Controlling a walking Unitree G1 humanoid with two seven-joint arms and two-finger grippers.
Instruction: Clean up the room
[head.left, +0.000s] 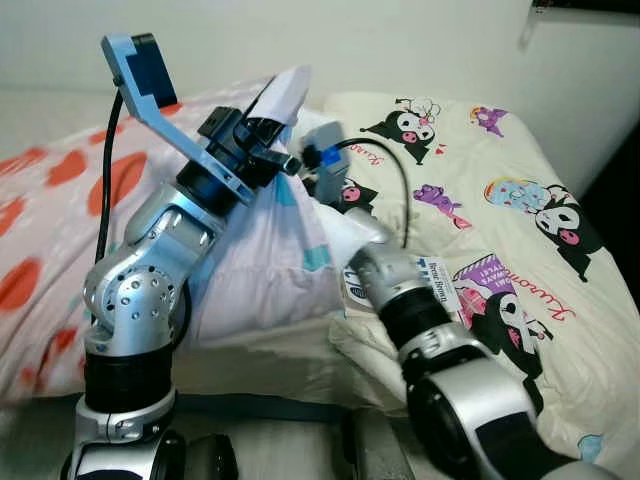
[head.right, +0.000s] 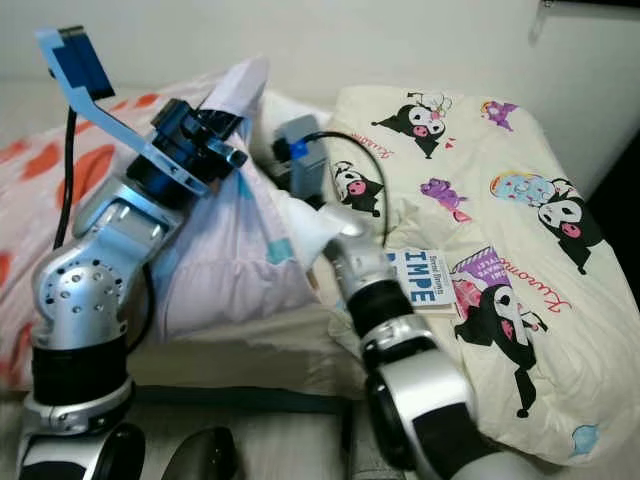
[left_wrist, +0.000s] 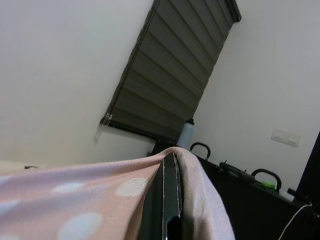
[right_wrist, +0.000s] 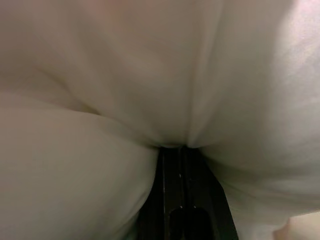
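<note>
Because both arms have hold of the same blanket (head.left: 265, 255), it stands lifted on the bed rather than lying flat: the left gripper (head.left: 268, 135) is clenched on its raised top corner, the pale spotted cloth draped to either side of the closed black fingers (left_wrist: 167, 200) in the left wrist view, while the right gripper (right_wrist: 181, 175) is pinched on white cloth lower down and just to the right, with fabric bulging round its closed fingers. This two-point hold looks meant to carry or straighten the blanket as part of tidying. It is the red-spotted cover (head.left: 50, 210) on the left, beside a cream cartoon-print quilt (head.right: 520, 130) on the right. On that quilt lies a small book (head.right: 425, 277) whose cover reads "IMPE"; the smaller line above is too fine to read. Pink script on the quilt (head.right: 528, 293) looks like "Kuromi".
</note>
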